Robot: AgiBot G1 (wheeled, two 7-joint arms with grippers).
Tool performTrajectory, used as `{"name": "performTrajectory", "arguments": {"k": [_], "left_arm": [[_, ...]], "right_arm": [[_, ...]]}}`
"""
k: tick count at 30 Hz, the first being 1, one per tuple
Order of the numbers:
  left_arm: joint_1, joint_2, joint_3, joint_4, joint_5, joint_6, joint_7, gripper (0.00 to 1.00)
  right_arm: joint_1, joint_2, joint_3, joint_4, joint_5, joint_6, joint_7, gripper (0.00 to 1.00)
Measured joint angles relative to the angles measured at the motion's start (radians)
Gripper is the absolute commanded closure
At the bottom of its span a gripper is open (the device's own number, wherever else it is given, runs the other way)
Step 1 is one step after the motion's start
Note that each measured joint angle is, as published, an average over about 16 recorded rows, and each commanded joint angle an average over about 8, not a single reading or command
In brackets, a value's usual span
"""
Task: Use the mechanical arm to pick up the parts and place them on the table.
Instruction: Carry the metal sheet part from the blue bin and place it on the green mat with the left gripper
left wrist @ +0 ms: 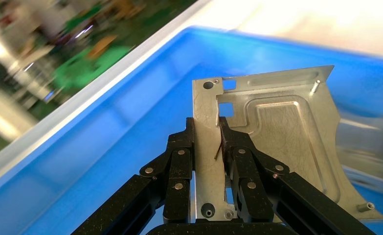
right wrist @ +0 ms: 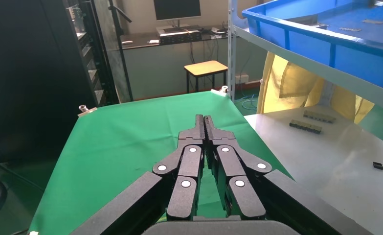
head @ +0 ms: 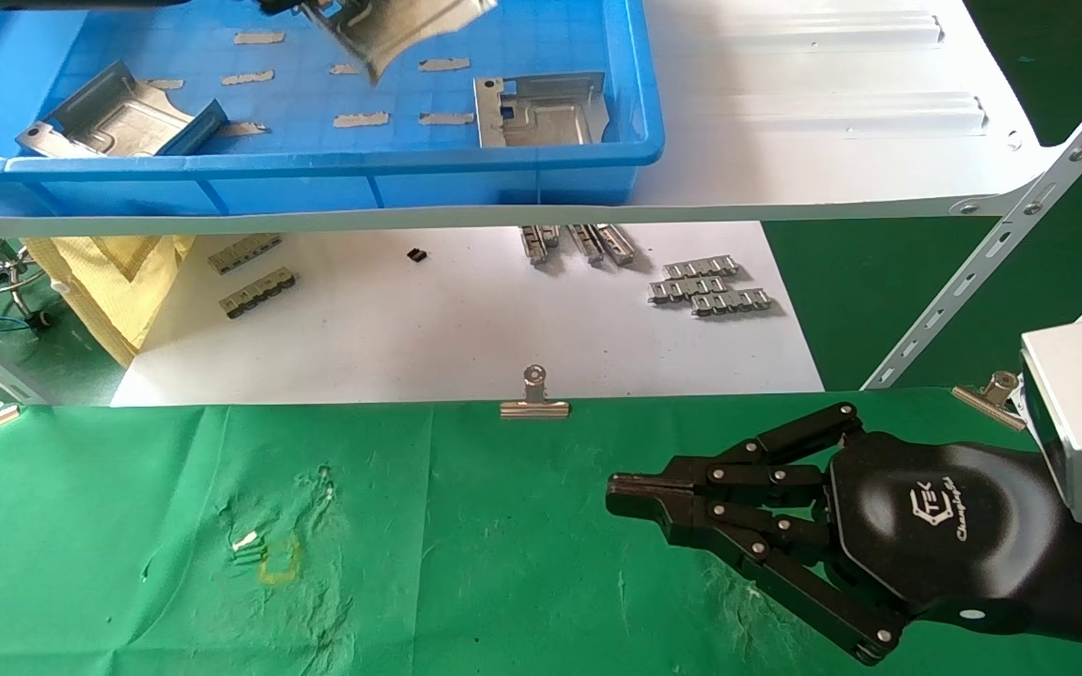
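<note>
My left gripper [left wrist: 207, 125] is shut on the flange edge of a silvery stamped part [left wrist: 277, 132], which it holds lifted over the blue tray. In the head view this part [head: 400, 28] hangs tilted at the top edge. Two more parts lie in the tray, one at the left [head: 118, 117] and one at the right [head: 541, 111]. My right gripper [head: 618, 490] hovers high over the green table [head: 466, 563] at the right, shut with nothing in it. The right wrist view shows its jaws [right wrist: 204, 120] pressed together.
The blue tray [head: 316, 164] sits on a white shelf board [head: 832, 141] above a lower white surface with grey ridged strips [head: 710, 286]. Binder clips [head: 534, 399] hold the cloth's far edge. A yellow square outline [head: 280, 560] marks the cloth. A slanted shelf strut [head: 1001, 235] stands at the right.
</note>
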Motion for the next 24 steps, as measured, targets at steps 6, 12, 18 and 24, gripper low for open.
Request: {"name": "performTrajectory", "arguments": {"k": [6, 12, 18, 24], "left_arm": [[0.022, -0.084, -0.027, -0.039, -0.060, 0.213, 0.131, 1.00], [0.102, -0.184, -0.021, -0.156, -0.155, 0.335, 0.250, 1.00], [0.240, -0.315, 0.052, -0.354, -0.287, 0.366, 0.340, 1.00], [0.375, -0.416, 0.177, -0.497, -0.371, 0.355, 0.434, 1.00]], "right_arm": [[0.000, 0.000, 0.000, 0.000, 0.000, 0.000, 0.000, 0.00], [0.000, 0.000, 0.000, 0.000, 0.000, 0.000, 0.000, 0.00], [0.000, 0.000, 0.000, 0.000, 0.000, 0.000, 0.000, 0.00], [0.000, 0.000, 0.000, 0.000, 0.000, 0.000, 0.000, 0.00]]}}
